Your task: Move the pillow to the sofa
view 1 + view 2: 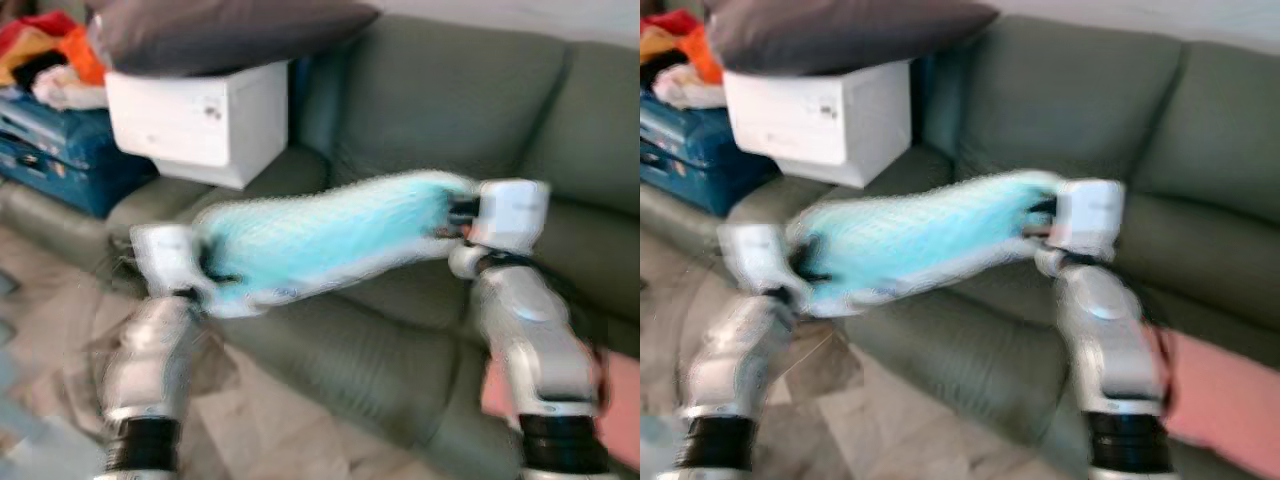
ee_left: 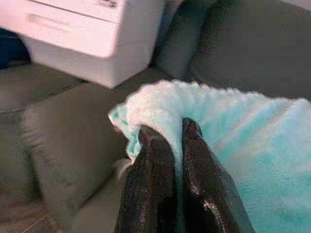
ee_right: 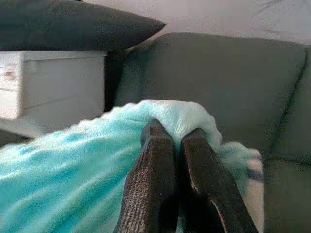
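A fluffy turquoise pillow (image 1: 320, 235) hangs in the air between my two arms, over the front of the grey-green sofa (image 1: 420, 110). My left gripper (image 2: 170, 133) is shut on its left corner, the black fingers (image 2: 150, 160) pinching the plush. My right gripper (image 3: 175, 131) is shut on the opposite end, where the pillow (image 3: 73, 170) bunches over its fingertips. The pillow (image 1: 910, 235) sags a little toward the left arm. Both head views are blurred by motion.
A white box (image 1: 200, 115) sits on the sofa's left seat with a dark grey cushion (image 1: 220, 30) on top. Blue cases (image 1: 60, 150) and bright clothes (image 1: 50, 50) lie at the far left. A pink object (image 1: 1220, 395) shows at lower right. Tiled floor (image 1: 260, 430) lies below.
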`<state>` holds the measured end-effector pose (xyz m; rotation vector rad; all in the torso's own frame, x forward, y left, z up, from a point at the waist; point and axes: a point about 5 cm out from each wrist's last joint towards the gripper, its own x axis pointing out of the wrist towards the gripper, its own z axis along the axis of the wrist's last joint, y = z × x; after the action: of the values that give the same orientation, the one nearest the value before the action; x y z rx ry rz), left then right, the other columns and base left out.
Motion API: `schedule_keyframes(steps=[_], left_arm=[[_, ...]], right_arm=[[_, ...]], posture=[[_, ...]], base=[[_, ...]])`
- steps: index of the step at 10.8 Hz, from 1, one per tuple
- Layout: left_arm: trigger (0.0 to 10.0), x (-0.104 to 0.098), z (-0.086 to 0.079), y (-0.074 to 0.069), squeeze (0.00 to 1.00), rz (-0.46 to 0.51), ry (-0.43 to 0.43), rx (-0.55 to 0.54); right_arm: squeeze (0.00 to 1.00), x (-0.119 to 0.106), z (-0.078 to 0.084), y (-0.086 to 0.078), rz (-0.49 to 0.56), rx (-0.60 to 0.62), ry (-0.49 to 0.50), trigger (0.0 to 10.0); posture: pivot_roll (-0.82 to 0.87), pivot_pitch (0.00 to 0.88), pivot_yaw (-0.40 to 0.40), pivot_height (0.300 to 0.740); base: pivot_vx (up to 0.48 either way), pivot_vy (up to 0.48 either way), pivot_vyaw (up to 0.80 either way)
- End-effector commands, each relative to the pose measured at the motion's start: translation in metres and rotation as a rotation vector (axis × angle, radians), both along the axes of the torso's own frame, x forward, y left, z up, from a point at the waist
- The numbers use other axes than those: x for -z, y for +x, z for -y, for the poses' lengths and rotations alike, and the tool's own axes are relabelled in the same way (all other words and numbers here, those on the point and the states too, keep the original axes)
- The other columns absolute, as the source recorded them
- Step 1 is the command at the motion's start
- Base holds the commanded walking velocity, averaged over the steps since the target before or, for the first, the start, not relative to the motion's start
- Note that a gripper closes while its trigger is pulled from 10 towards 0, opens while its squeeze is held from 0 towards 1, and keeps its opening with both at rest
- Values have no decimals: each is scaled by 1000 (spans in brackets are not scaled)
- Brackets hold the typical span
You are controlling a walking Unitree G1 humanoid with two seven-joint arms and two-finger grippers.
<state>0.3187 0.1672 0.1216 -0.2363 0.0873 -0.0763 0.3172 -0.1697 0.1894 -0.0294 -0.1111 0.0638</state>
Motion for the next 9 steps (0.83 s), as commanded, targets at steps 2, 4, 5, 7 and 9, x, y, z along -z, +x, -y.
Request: schedule_keyframes(steps=[2,4,5,7,9], left_arm=[[10000,-5,-11,4,0,-3,51,-45],[10000,-6,-7,6,0,-9,57,-43],[10000,-8,-6,6,0,9,53,-18],[10000,-7,-8,6,0,-1,69,-23],[10000,-6,-8,6,0,-4,62,-21]], right_arm=[[0,-10,-8,0,39,-26,9,10000],[0,-10,-8,0,38,-27,10,10000],[0,-10,-8,0,39,-27,11,10000],[0,-10,-9,0,39,-26,14,10000],[0,-9,-9,0,37,-26,16,10000]], posture=[[-164,0,-4,740],[-162,0,-4,740],[-162,0,-4,740],[-162,0,-2,740],[-161,0,-1,740]], base=[[223,0,0],[0,0,0],[0,244,0],[0,480,0],[0,480,0]])
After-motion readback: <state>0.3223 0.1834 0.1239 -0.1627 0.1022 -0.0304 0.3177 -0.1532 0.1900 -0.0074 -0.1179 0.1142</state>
